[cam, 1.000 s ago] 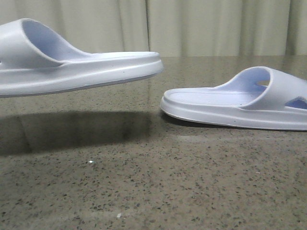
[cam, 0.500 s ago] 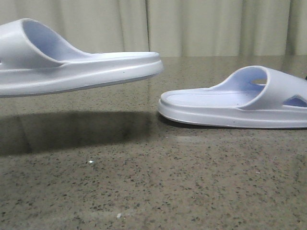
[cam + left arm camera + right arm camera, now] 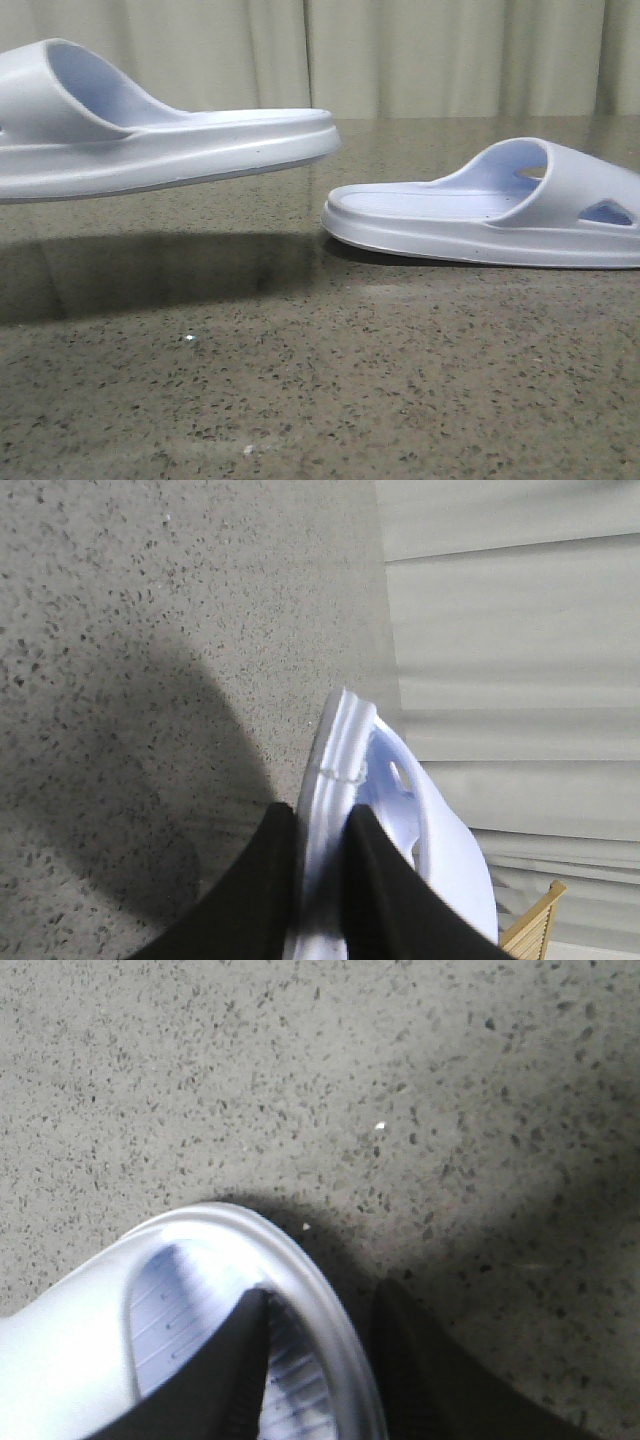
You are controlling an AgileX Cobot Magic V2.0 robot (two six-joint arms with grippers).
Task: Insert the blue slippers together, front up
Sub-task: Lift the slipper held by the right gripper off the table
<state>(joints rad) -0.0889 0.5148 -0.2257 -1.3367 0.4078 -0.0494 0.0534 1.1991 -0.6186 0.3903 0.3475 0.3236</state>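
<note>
Two pale blue slippers show in the front view. One slipper (image 3: 170,150) hangs level in the air at the left, above its shadow. In the left wrist view my left gripper (image 3: 322,815) is shut on this slipper's (image 3: 440,850) thick sole edge. The other slipper (image 3: 480,215) rests on the table at the right, its strap to the right. In the right wrist view my right gripper (image 3: 327,1295) is open around this slipper's (image 3: 80,1340) rim, one finger on the ribbed footbed and one outside. Neither gripper shows in the front view.
The speckled stone table (image 3: 300,380) runs across the front view. A pale curtain (image 3: 400,50) hangs behind it. A wooden corner (image 3: 530,920) shows beside the curtain in the left wrist view.
The right slipper has slid a little to the left and turned slightly, showing more of its side cutout. The left slipper has stayed still in the air.
</note>
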